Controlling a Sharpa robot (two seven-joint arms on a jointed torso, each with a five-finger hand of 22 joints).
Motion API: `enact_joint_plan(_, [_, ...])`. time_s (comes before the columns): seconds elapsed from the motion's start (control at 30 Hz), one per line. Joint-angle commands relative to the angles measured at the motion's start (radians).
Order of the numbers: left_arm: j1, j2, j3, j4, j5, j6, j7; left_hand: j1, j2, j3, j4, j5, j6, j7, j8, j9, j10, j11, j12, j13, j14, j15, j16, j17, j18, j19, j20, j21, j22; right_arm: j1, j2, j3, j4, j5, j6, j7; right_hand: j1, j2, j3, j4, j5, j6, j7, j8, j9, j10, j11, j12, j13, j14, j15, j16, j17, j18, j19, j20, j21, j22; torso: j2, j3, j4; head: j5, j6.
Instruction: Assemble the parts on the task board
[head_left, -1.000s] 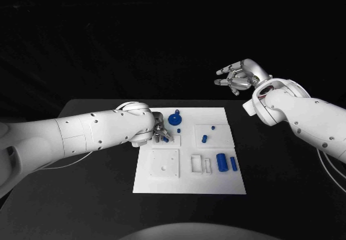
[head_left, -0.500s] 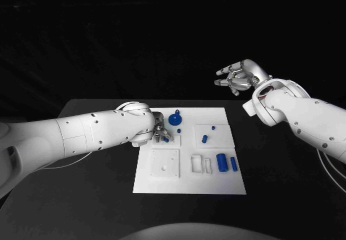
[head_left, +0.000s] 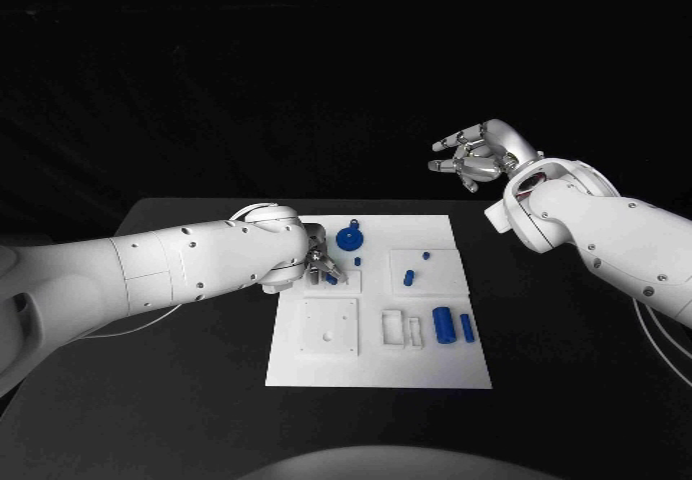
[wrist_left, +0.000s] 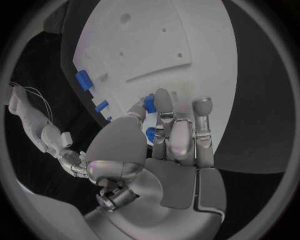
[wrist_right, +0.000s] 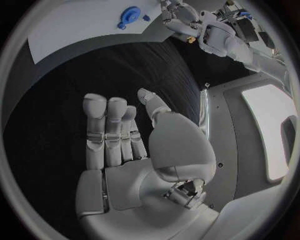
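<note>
My left hand (head_left: 320, 266) sits low over the white board's (head_left: 378, 370) far-left corner, fingertips (wrist_left: 164, 97) pinching a small blue peg (wrist_left: 150, 103). My right hand (head_left: 476, 152) hangs well beyond the table, fingers apart, holding nothing. I see a round blue knob (head_left: 349, 238) just beside the left hand.

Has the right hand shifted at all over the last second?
No. In the head view the right hand hangs raised beyond the far right corner of the task board, at the same spot as before.
</note>
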Motion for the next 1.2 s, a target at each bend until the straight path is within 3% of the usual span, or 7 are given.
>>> enact_joint_plan(0.03, [-0.025,0.007,-0.016,-0.001,-0.018,0.042,-0.021,0.001,-0.002,0.0,0.009,0.0,0.056,-0.05,0.003,0.002,0.049,-0.004,-0.001,-0.001,-0.003,-0.006,-0.006,-0.002,-0.012,-0.001,-0.008,-0.005,0.028,-0.001,0.001,0.001,0.0,-0.01,0.006,0.005,-0.012,-0.002,0.0,0.005,0.004,0.004,0.001,-0.004,-0.001,0.001,-0.008,0.0,-0.001,0.006,0.001,-0.006,0.001,0.021,0.05,-0.006,0.004,-0.001,0.0,-0.0006,-0.0003,-0.001,0.001])
enact_joint_plan(0.2, [-0.025,0.007,-0.016,-0.001,-0.017,0.043,-0.02,-0.016,-0.016,0.001,0.028,-0.006,0.058,-0.05,0.003,0.002,0.05,-0.004,0.0,-0.001,-0.004,-0.006,-0.006,-0.002,-0.013,0.0,-0.009,-0.003,0.029,-0.002,0.001,0.001,-0.001,-0.01,0.006,0.005,-0.015,-0.004,-0.005,0.008,0.012,0.002,0.0,-0.004,-0.001,0.002,-0.008,-0.001,-0.002,0.006,0.001,-0.008,-0.001,0.021,0.05,-0.006,0.0,-0.004,0.0,0.0007,0.0009,-0.002,-0.001])
enact_joint_plan(0.43, [-0.025,0.006,-0.016,-0.001,-0.015,0.04,-0.02,-0.038,-0.053,0.03,0.074,-0.027,0.062,-0.05,0.003,0.003,0.05,-0.004,0.0,-0.001,-0.003,-0.007,-0.005,-0.001,-0.014,0.001,-0.011,-0.004,0.029,-0.002,0.002,0.001,-0.003,-0.011,0.006,0.005,-0.015,-0.004,-0.008,0.009,0.021,0.003,0.0,-0.004,-0.001,0.002,-0.008,-0.002,-0.003,0.006,0.001,-0.008,-0.001,0.021,0.05,-0.006,-0.001,-0.004,0.0,0.0008,0.0005,-0.001,-0.002])
enact_joint_plan(0.57, [-0.025,0.006,-0.016,-0.002,-0.015,0.037,-0.02,-0.043,-0.06,0.035,0.087,-0.03,0.063,-0.05,0.003,0.004,0.05,-0.004,0.0,-0.001,-0.003,-0.008,-0.005,-0.001,-0.014,0.001,-0.011,-0.003,0.029,-0.002,0.002,0.001,-0.003,-0.011,0.005,0.005,-0.014,-0.004,-0.009,0.01,0.023,0.003,0.0,-0.004,-0.001,0.003,-0.008,-0.001,-0.002,0.006,0.001,-0.009,-0.001,0.021,0.05,-0.006,-0.001,-0.004,0.0,0.001,0.0003,0.0,-0.003])
enact_joint_plan(0.9, [-0.025,0.006,-0.016,-0.004,-0.014,0.032,-0.019,-0.044,-0.107,0.067,0.155,-0.039,0.066,-0.049,0.003,0.004,0.05,-0.005,-0.001,-0.003,-0.004,-0.008,-0.005,-0.002,-0.014,0.002,-0.012,-0.003,0.029,-0.002,0.001,0.001,-0.004,-0.011,0.005,0.004,-0.014,-0.004,-0.009,0.01,0.023,0.003,0.0,-0.004,-0.001,0.003,-0.008,-0.001,-0.002,0.006,0.001,-0.009,-0.001,0.021,0.05,-0.006,-0.001,-0.004,0.0,0.001,0.0,0.0,-0.003])
enact_joint_plan(1.0, [-0.025,0.007,-0.016,-0.005,-0.014,0.027,-0.017,-0.048,-0.101,0.066,0.16,-0.038,0.066,-0.05,0.003,0.004,0.05,-0.005,0.0,-0.002,-0.004,-0.009,-0.005,-0.002,-0.014,0.002,-0.012,-0.004,0.029,-0.002,0.001,0.001,-0.004,-0.011,0.005,0.004,-0.014,-0.004,-0.009,0.01,0.023,0.003,0.0,-0.004,-0.001,0.003,-0.008,-0.001,-0.002,0.006,0.001,-0.009,-0.001,0.021,0.05,-0.006,-0.001,-0.004,0.0,0.0009,-0.0002,0.0,-0.002])
enact_joint_plan(1.2, [-0.025,0.01,-0.016,-0.004,-0.009,0.017,-0.014,-0.05,-0.074,0.05,0.123,-0.025,0.062,-0.05,0.003,0.006,0.05,-0.005,0.001,-0.002,-0.004,-0.009,-0.005,-0.002,-0.014,0.003,-0.012,-0.003,0.029,-0.003,0.002,0.001,-0.005,-0.011,0.005,0.004,-0.014,-0.004,-0.009,0.01,0.023,0.003,0.0,-0.004,-0.001,0.003,-0.008,-0.001,-0.002,0.006,0.001,-0.009,-0.001,0.021,0.05,-0.006,-0.001,-0.004,0.0,0.0009,0.0,-0.001,-0.002])
